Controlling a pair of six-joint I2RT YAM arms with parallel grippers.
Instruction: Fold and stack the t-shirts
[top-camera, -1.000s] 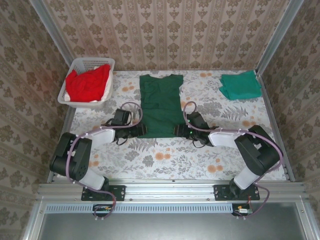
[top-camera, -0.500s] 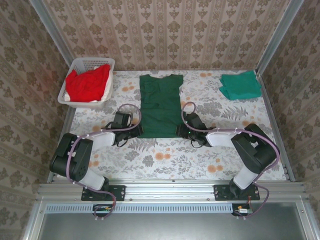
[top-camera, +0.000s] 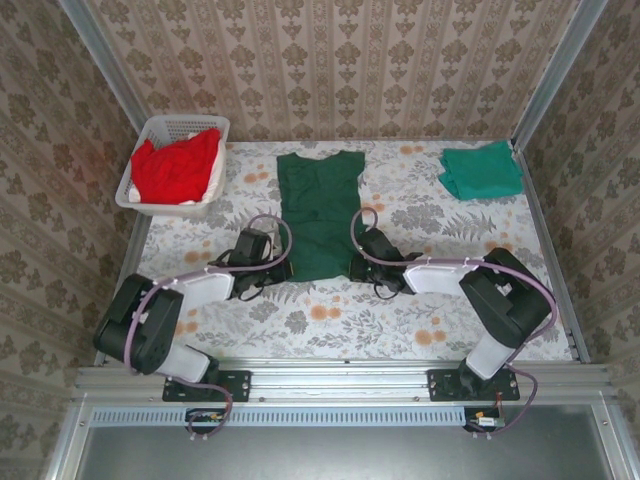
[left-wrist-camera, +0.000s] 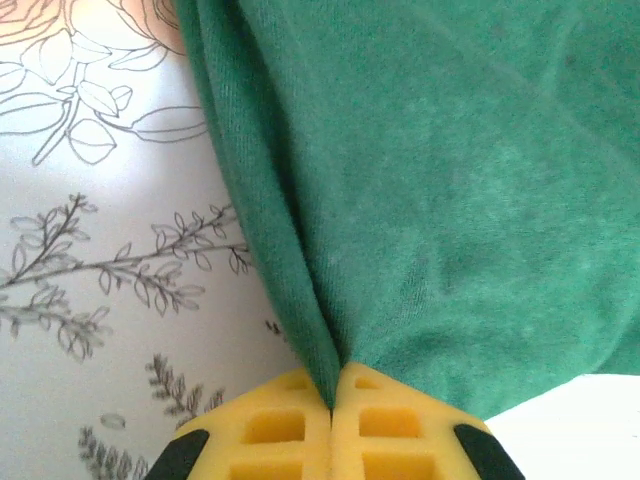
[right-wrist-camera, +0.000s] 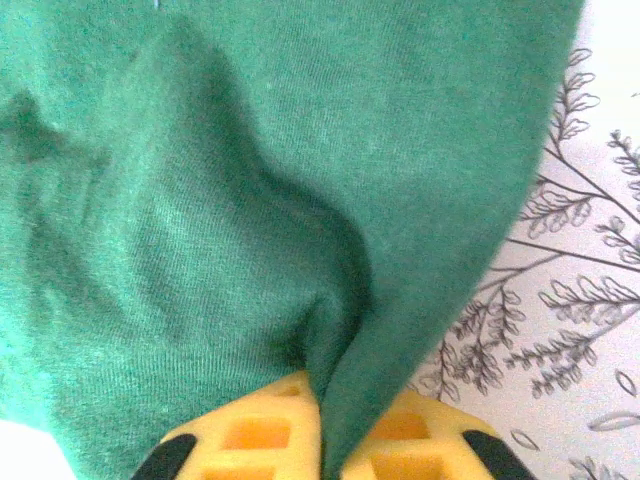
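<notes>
My left jaws and right jaws pinch the dark green t-shirt (top-camera: 318, 200) at its near hem; 1 teal t-shirt (top-camera: 481, 170) looks folded, the red t-shirts (top-camera: 175, 168) await folding.

One camera up high, one riding each wrist.
The high one looks down from behind the near edge over the whole floral table (top-camera: 330, 320); both wrist cameras sit close above their own yellow fingertips (left-wrist-camera: 270, 430), facing the dark green t-shirt (top-camera: 320, 200), whose near hem all three share.
</notes>
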